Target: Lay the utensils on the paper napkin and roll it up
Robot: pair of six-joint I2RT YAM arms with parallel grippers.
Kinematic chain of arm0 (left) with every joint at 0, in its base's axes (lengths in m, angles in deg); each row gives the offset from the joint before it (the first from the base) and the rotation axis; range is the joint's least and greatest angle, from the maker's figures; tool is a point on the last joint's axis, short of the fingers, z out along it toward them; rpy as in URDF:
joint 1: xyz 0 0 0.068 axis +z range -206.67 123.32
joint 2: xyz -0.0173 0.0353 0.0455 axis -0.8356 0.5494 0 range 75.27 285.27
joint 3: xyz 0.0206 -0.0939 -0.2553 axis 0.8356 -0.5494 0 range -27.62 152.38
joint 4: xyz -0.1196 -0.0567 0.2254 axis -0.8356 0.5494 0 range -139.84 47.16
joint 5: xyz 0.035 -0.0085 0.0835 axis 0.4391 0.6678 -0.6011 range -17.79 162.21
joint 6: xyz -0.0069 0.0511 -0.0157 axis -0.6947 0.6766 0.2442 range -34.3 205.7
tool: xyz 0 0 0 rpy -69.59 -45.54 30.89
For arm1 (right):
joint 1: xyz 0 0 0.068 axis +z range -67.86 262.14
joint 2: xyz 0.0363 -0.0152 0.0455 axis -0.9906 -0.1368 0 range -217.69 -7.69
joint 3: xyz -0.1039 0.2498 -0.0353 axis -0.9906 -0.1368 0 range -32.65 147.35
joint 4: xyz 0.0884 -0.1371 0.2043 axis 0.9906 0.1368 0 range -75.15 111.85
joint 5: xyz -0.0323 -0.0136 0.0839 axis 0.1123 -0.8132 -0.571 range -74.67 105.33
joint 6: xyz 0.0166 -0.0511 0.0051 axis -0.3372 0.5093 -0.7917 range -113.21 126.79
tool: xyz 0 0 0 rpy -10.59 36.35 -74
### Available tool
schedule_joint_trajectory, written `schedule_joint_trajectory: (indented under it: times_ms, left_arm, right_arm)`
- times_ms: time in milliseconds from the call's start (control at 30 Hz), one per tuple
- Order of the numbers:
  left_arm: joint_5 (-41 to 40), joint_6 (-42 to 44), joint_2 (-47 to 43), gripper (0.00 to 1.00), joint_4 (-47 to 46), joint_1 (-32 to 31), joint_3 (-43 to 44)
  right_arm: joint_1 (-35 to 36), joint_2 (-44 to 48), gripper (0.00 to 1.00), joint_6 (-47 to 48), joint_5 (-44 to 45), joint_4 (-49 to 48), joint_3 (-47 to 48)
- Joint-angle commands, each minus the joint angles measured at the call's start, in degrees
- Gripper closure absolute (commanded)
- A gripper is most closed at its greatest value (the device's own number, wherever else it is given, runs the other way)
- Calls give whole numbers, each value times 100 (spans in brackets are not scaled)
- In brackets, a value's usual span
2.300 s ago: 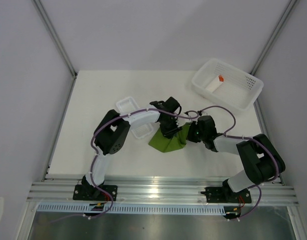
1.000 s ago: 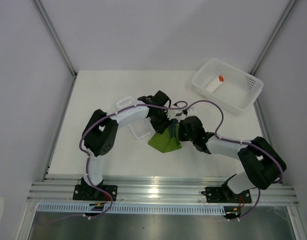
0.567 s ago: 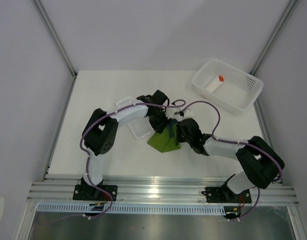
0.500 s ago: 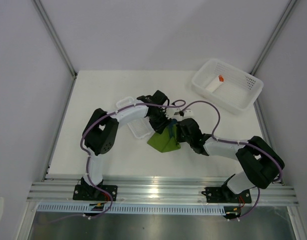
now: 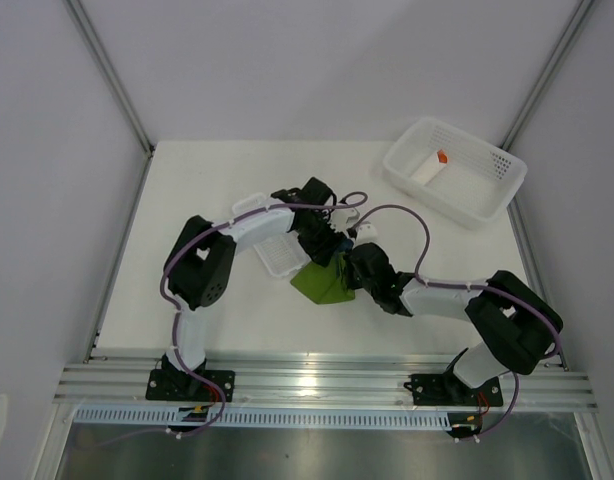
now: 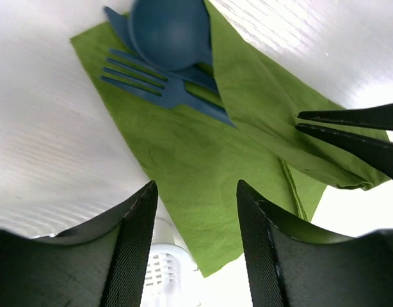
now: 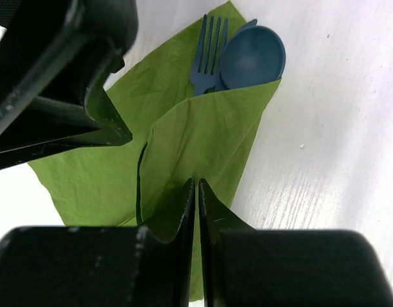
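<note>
While both arms crowd the middle of the white table (image 5: 202,180), I see the olive-green paper napkin (image 5: 322,285) lying between them, partly hidden from above by their wrists. A narrow white tray (image 5: 277,262) sits just beside it on the left, and a white basket (image 5: 492,165) holding a white piece with an orange tip (image 5: 432,165) stands well apart at the far right. Over the napkin the left gripper (image 6: 195,211) hovers, jaws apart and empty. The right gripper (image 7: 197,192) is pinched together on the folded flap. The blue fork (image 7: 206,56) and blue spoon (image 7: 253,57) lie side by side on the napkin. Their heads point away from the right wrist and their handles run back under the flap.
</note>
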Motion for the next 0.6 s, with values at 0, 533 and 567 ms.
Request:
schedule_joint_trajectory:
  times_ms: [0, 533, 567]
  left_arm:
    - [7, -380, -370, 43, -287, 82, 17]
    - [841, -1084, -669, 28, -631, 153, -150]
    - [894, -1084, -643, 27, -631, 135, -124]
  right_arm:
    - [65, -76, 92, 134, 216, -309, -4]
    - [118, -190, 92, 73, 5, -573, -109]
    - [126, -199, 92, 65, 23, -582, -135]
